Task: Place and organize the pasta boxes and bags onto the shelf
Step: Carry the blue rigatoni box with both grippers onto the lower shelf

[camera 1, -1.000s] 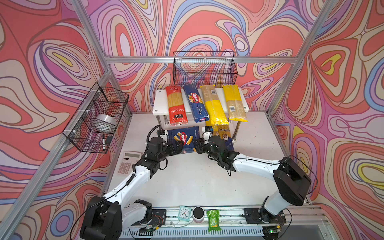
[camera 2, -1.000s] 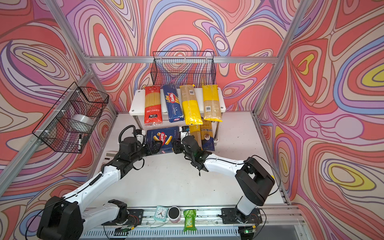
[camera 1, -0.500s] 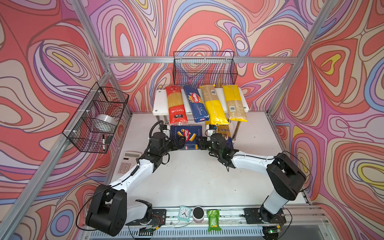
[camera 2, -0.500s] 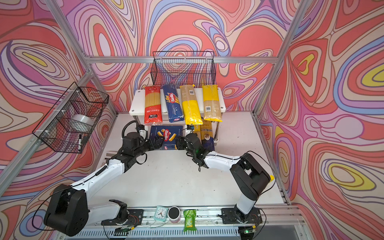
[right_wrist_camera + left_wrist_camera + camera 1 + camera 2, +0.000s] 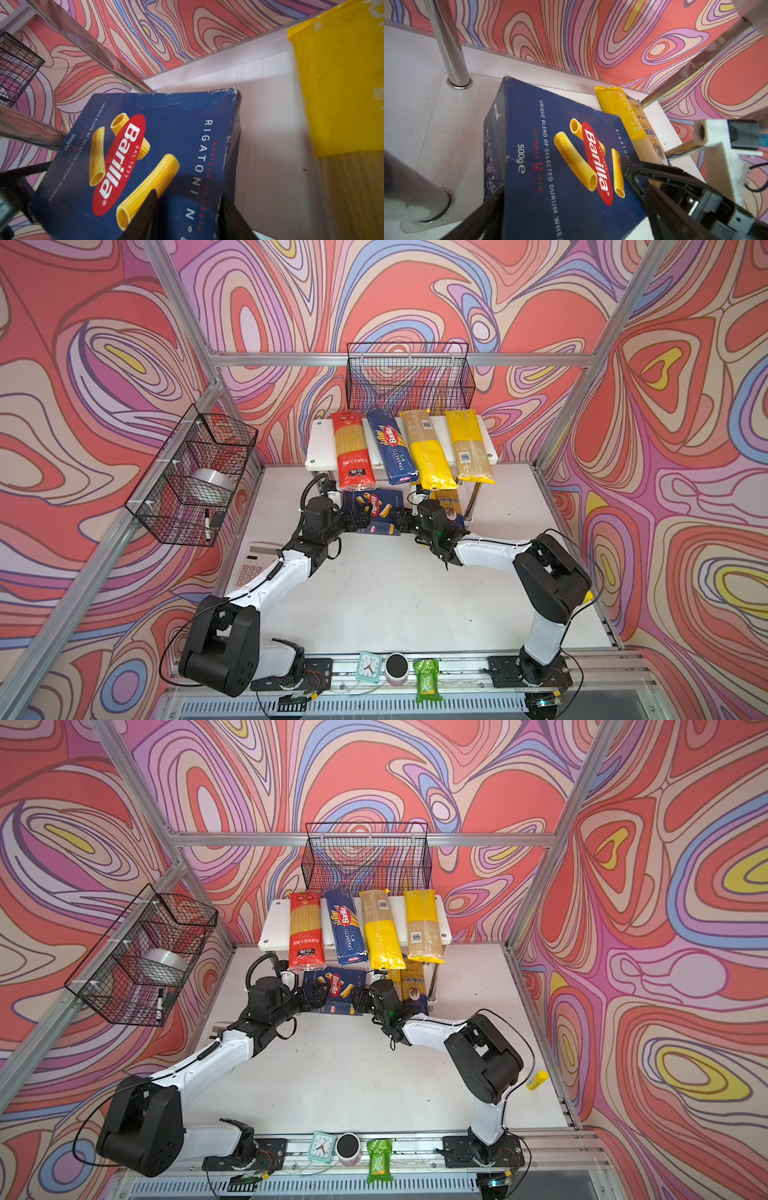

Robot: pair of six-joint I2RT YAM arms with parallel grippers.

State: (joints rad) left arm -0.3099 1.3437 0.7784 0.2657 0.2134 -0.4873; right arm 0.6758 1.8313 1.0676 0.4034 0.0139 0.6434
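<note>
Here's the right gripper (image 5: 188, 199), clamped on the near right corner of the rigatoni box (image 5: 376, 510), one finger on the printed face and one off the side edge. Across from it, the left gripper (image 5: 359, 520) sits wide open at the near left corner. The box is on the lower board (image 5: 446, 124) of the shelf (image 5: 320, 443), tucked under the top tier with its printed face up. Its long axis runs left to right, one long side toward the arms. Alongside, a strip of bare board away, lies the yellow Pastatime bag (image 5: 620, 112). One of the chrome legs (image 5: 448, 45) stands at the corner. Underneath is a white table (image 5: 395, 593), boxed in by swirl-patterned walls (image 5: 415, 294) of red, pink and blue.
</note>
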